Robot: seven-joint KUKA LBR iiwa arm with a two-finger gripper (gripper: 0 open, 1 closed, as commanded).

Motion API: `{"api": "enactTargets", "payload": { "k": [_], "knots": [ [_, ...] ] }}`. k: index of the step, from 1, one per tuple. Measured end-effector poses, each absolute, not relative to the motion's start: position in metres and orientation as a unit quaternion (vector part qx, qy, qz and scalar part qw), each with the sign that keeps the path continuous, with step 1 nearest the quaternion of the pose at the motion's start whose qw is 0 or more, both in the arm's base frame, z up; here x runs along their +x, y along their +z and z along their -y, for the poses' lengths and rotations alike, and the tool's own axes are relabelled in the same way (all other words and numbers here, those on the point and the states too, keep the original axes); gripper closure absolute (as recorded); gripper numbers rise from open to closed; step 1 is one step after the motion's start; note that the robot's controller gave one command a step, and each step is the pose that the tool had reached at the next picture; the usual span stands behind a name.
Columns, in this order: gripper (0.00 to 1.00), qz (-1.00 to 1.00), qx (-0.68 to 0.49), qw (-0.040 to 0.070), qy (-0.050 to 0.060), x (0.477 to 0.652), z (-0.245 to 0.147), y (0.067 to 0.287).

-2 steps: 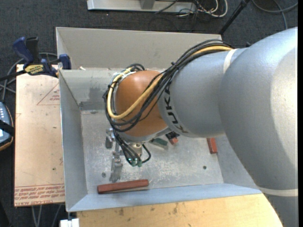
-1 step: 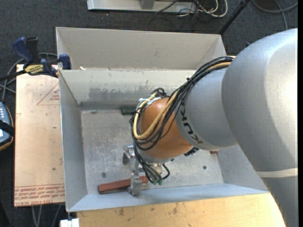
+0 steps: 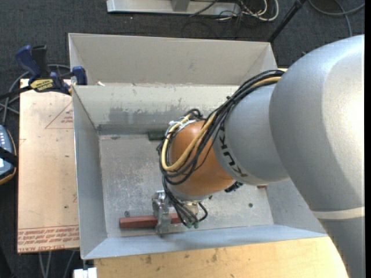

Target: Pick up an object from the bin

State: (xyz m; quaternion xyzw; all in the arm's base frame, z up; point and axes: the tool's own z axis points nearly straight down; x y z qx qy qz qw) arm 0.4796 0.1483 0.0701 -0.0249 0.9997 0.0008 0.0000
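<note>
A dark red flat bar (image 3: 138,222) lies along the bin's near wall, left of centre. My gripper (image 3: 164,219) is down over the bar, right of its middle, and the bar's right end shows past the metal body. Whether it grips the bar cannot be made out from above.
The arm's orange dome with looped cables hangs over the middle of the bin floor. A small dark piece (image 3: 155,135) lies by the far wall. A bit of a reddish thing (image 3: 262,186) peeks out under the arm at the right.
</note>
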Motion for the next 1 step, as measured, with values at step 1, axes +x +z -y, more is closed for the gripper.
{"api": "enactTargets", "payload": {
  "k": [1],
  "knots": [
    [1.00, -0.998, -0.068, 0.006, 0.001, 0.4949, -0.1361, 0.2268]
  ]
}}
